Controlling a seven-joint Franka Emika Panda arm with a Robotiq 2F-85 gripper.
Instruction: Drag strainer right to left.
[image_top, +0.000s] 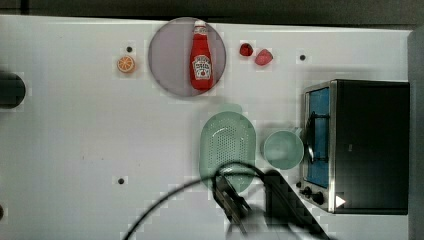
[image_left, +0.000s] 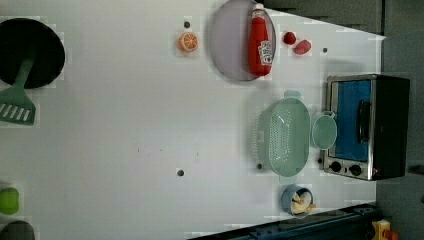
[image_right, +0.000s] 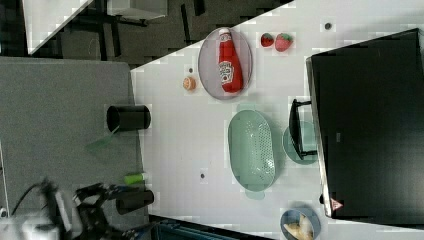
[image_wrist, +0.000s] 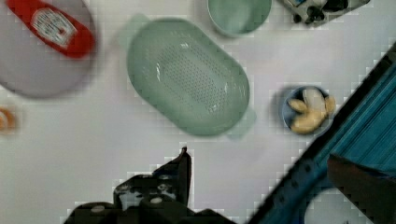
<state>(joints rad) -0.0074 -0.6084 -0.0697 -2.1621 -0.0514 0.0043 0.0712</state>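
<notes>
— One strainer (image_top: 227, 149) on the white table (image_top: 75, 140): where exactly?

— Right of the middle in the top view, long axis running near to far. Its holed floor faces up, with a small tab handle at each end.

— What's beside it?

— A mint mug (image_top: 283, 148) just beside it, on the top view's right, standing between the strainer and the toaster oven (image_top: 357, 145). Whether mug and strainer touch, I cannot tell. On the far side lies a grey-lilac plate (image_top: 170, 57) with a ketchup bottle (image_top: 202, 59) flat on it. An orange slice (image_top: 126, 64) sits on the top view's left of the plate, two strawberries (image_top: 255, 54) to its right.

— And the near end?

— A small blue bowl (image_left: 296, 200) of pale food pieces, near the strainer's tab in the left view.

— The gripper (image_wrist: 182, 161)?

— Above the table in the wrist view, apart from the strainer, holding nothing. It is open.
</notes>
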